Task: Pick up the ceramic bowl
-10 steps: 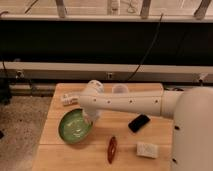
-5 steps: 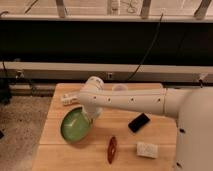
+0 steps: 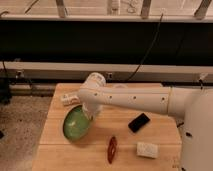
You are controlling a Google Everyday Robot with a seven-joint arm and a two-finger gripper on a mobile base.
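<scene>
The ceramic bowl (image 3: 74,125) is green, glossy and round. It sits at the left of the wooden table (image 3: 55,150), tilted with its right rim raised. My white arm reaches in from the right, and its wrist bends down over the bowl's right rim. The gripper (image 3: 90,114) is at that rim and is shut on it. The wrist hides most of the fingers.
A black flat rectangular object (image 3: 138,122) lies right of the bowl. A red oblong item (image 3: 112,149) and a white block (image 3: 147,149) lie near the front edge. A white packet (image 3: 69,98) lies behind the bowl. A dark wall with a cable stands behind the table.
The bowl was already tilted a second ago. It is still tipped up on its right side and has shifted slightly right and back, with the gripper on its rim.
</scene>
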